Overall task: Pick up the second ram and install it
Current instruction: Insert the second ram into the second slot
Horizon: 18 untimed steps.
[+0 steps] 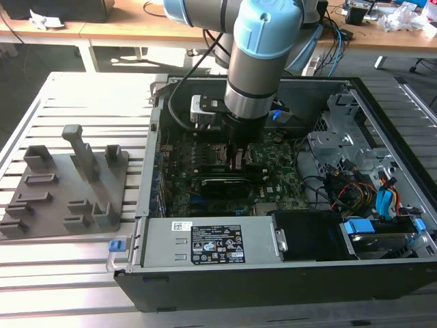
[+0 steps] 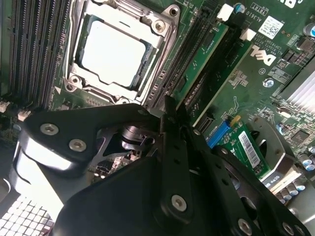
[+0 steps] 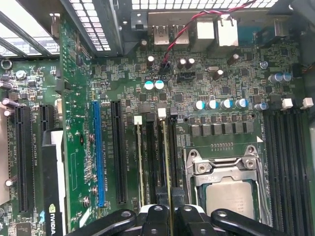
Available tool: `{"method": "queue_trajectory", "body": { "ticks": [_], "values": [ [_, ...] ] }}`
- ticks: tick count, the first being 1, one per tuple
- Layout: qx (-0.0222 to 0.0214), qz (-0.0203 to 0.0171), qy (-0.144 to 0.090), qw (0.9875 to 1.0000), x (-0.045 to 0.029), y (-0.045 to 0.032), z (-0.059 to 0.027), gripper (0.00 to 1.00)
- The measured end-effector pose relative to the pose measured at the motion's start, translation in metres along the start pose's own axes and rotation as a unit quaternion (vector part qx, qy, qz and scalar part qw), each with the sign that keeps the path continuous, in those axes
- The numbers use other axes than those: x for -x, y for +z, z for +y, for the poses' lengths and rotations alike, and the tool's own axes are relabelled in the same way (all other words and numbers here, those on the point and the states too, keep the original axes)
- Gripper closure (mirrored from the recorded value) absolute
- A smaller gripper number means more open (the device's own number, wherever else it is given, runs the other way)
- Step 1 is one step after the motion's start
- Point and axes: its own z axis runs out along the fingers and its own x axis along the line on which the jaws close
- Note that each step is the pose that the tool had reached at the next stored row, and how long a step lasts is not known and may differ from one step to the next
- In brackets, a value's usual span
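Metal walls of the open computer case (image 1: 355, 89) hem the arm on every side in the exterior view, and the gripper (image 1: 239, 158) reaches down onto the motherboard (image 1: 273, 184) with little spare room, a black graphics card (image 1: 229, 183) lying just in front of it. A white printed label sits on the power supply (image 1: 212, 242) at the case's near edge; toward the exterior view's left, a grey fixture tray (image 1: 65, 184) rests on the slatted table (image 1: 41, 280), well apart from the case. In the second wrist view the fingers (image 2: 172, 128) stand nearly together, pinched over the top edge of the second ram (image 2: 204, 61), which stands upright in a slot beside the CPU socket (image 2: 115, 49); white slot latches (image 2: 225, 12) mark the far end. In the first wrist view the gripper (image 3: 170, 209) meets the same stick (image 3: 166, 152) between the socket (image 3: 229, 182) and a blue expansion slot (image 3: 97, 152).
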Motion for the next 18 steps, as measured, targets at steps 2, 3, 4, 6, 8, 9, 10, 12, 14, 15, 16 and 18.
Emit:
{"method": "queue_trajectory", "body": {
  "ticks": [2,3,4,6,8,9,10,12,14,15,16,18],
  "values": [
    [0.0000,0.0000,0.000,1.0000,0.0001,0.0016,0.0000,0.86],
    [0.0000,0.0000,0.000,1.0000,0.0001,0.0018,-0.0001,0.86],
    [0.0000,-0.0001,0.000,1.0000,0.0001,0.0019,-0.0001,0.86],
    [-0.0002,-0.0003,0.000,1.0000,0.0001,0.0020,-0.0001,0.86],
    [0.0000,-0.0001,0.000,1.0000,0.0001,0.0020,-0.0001,0.79],
    [-0.0001,-0.0002,0.000,1.0000,0.0001,0.0021,-0.0001,0.73],
    [0.0000,-0.0002,0.000,1.0000,0.0001,0.0020,-0.0001,0.73],
    [-0.0001,0.0014,0.000,1.0000,0.0005,-0.0041,0.0003,0.73],
    [-0.0003,0.0027,0.000,1.0000,0.0022,-0.0236,0.0014,0.73],
    [-0.0004,0.0052,0.000,1.0000,0.0030,-0.0338,0.0021,0.73],
    [-0.0007,0.0091,0.001,1.0000,0.0046,-0.0425,0.0027,0.73],
    [-0.0011,0.0139,0.001,0.9999,0.0083,-0.0557,0.0036,0.87]
  ]
}}
